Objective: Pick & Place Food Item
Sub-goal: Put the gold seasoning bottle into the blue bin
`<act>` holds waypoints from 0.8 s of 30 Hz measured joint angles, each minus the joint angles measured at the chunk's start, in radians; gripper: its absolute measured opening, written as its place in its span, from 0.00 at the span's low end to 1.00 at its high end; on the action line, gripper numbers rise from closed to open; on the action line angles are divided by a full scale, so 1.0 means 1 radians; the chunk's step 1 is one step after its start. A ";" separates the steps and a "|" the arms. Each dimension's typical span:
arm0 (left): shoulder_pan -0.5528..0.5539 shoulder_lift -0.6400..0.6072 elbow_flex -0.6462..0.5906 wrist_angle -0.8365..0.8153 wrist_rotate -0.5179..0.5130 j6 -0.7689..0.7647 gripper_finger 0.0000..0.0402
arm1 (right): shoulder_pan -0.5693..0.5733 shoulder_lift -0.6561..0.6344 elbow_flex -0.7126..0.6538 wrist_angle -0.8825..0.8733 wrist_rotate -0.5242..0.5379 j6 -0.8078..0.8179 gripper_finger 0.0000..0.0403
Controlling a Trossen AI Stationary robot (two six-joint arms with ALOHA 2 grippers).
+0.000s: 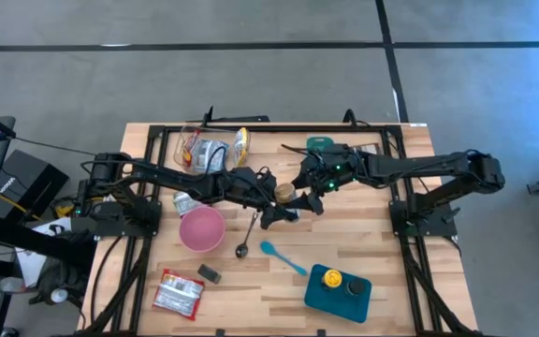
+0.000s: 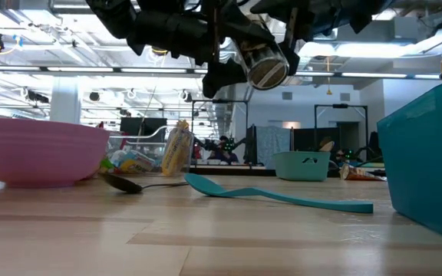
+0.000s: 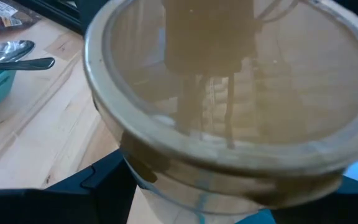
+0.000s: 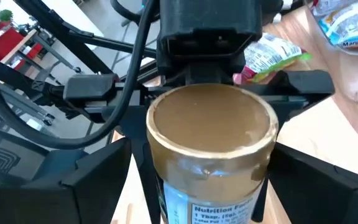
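The jar (image 3: 229,106) fills the left wrist view, cut off by its edges; label text (image 4: 219,213) is partly cropped in the right wrist view.

Lab: wooden table (image 1: 279,285) on concrete floor (image 1: 251,75), industrial ceiling lights (image 2: 390,50).

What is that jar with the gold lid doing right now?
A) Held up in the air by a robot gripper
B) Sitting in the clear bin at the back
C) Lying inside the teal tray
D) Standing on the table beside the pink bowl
A: the jar hangs well above the wooden table, clamped by the left gripper, while the open right gripper sits right beside it.
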 joint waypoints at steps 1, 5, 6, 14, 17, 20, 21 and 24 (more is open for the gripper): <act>0.000 0.000 0.000 -0.001 0.000 0.000 0.70 | 0.000 0.000 0.000 0.001 0.000 0.000 0.88; 0.000 0.000 0.000 -0.005 -0.001 0.000 0.70 | 0.002 0.000 0.000 0.002 0.012 0.000 0.88; 0.000 0.000 0.000 -0.005 -0.001 0.000 0.70 | 0.003 0.000 0.000 0.002 0.018 0.000 0.88; 0.002 0.000 0.000 -0.003 -0.004 0.000 0.70 | 0.003 0.000 0.000 -0.001 0.026 0.000 0.82; 0.002 0.000 0.000 -0.003 -0.003 0.000 0.70 | 0.004 0.000 0.000 -0.005 0.027 -0.001 0.79; 0.002 0.000 0.000 -0.003 -0.003 0.000 0.70 | 0.014 0.000 0.000 -0.032 0.030 -0.002 0.77; 0.002 0.000 0.000 -0.003 0.000 0.000 0.70 | 0.017 0.000 0.000 -0.042 0.030 -0.002 0.77; 0.002 0.000 0.000 -0.002 0.001 0.000 0.70 | 0.021 0.000 0.000 -0.039 0.030 -0.003 0.77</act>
